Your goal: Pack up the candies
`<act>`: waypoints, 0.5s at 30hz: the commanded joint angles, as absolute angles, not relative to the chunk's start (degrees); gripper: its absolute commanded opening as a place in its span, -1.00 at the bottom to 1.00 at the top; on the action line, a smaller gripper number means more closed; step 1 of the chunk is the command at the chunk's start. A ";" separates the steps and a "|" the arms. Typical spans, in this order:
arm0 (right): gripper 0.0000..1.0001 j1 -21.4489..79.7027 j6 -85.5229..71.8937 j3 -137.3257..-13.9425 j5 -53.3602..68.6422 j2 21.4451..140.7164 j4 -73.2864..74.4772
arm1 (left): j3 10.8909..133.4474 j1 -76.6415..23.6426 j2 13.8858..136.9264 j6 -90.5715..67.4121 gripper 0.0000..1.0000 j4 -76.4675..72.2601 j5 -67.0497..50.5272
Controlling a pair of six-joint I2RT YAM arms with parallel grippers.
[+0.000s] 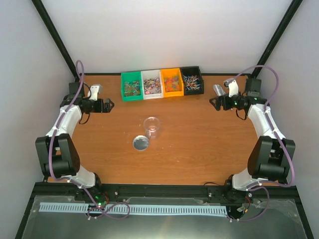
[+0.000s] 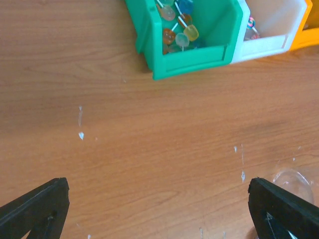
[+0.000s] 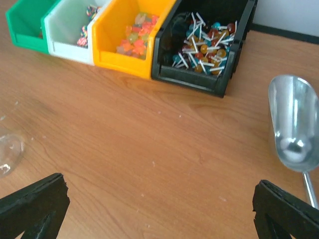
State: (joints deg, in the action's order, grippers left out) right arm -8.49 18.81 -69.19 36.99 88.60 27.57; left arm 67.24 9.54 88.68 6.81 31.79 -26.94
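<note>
The candies lie in four small bins in a row at the table's back: green [image 1: 131, 85], white [image 1: 152, 83], orange [image 1: 172, 82] and black [image 1: 192, 79]. Lollipop-like candies [image 2: 177, 27] show in the green bin, orange and pink candies [image 3: 134, 37] in the orange bin, stick candies [image 3: 204, 47] in the black one. My left gripper [image 1: 110, 105] is open and empty, left of the bins; its jaws stand wide apart over bare wood [image 2: 157, 199]. My right gripper [image 1: 213, 103] is open and empty, right of the bins [image 3: 159, 199].
A clear jar [image 1: 152, 127] stands open at mid-table, its round silver lid [image 1: 141, 143] lying just in front of it. A metal scoop [image 3: 294, 127] lies beside my right gripper.
</note>
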 commanded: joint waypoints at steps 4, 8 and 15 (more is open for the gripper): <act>1.00 -11.72 26.68 -65.62 34.87 84.78 29.97 | 59.27 7.66 79.95 5.13 1.00 24.17 -23.52; 1.00 -15.27 28.33 -68.95 37.15 88.32 34.30 | 57.96 7.15 77.26 6.05 0.99 24.10 -25.17; 1.00 -18.39 28.47 -71.87 31.31 95.14 33.20 | 59.44 6.79 75.23 8.68 1.00 25.83 -30.22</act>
State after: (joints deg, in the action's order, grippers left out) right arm -17.21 26.59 -69.73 34.87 91.20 32.82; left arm 57.82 7.16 76.42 6.28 26.11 -25.93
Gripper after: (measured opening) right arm 1.000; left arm 0.999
